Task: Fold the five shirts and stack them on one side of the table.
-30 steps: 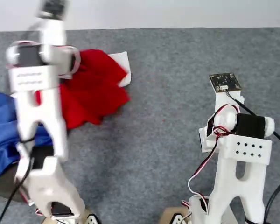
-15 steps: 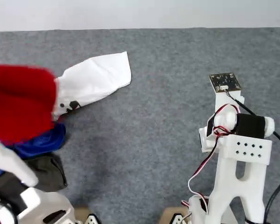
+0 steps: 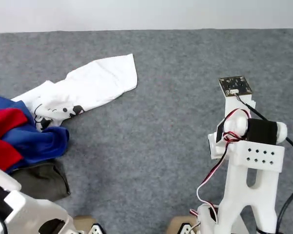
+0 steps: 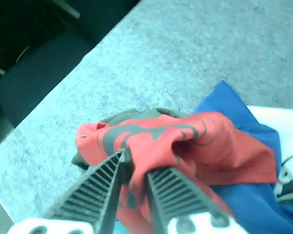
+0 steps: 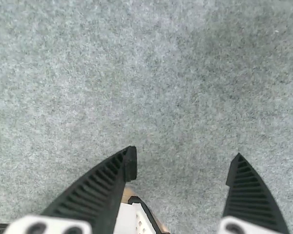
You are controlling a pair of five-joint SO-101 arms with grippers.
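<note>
The red shirt [image 3: 5,121] is clamped in the left hand [image 4: 136,167] at the high view's left edge. The right hand [image 5: 183,163] is spread wide over the worktop [image 5: 136,73].

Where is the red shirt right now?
At the table's left edge in the high view, the red shirt lies bunched on the blue shirt, beside the white shirt, pinched in the left gripper.

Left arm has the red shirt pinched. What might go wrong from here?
The left end effector grips the red shirt by a bunched wad tangled with the blue shirt; lifting may drag blue along. The pile sits close to the table edge, so cloth might slide off.
</note>
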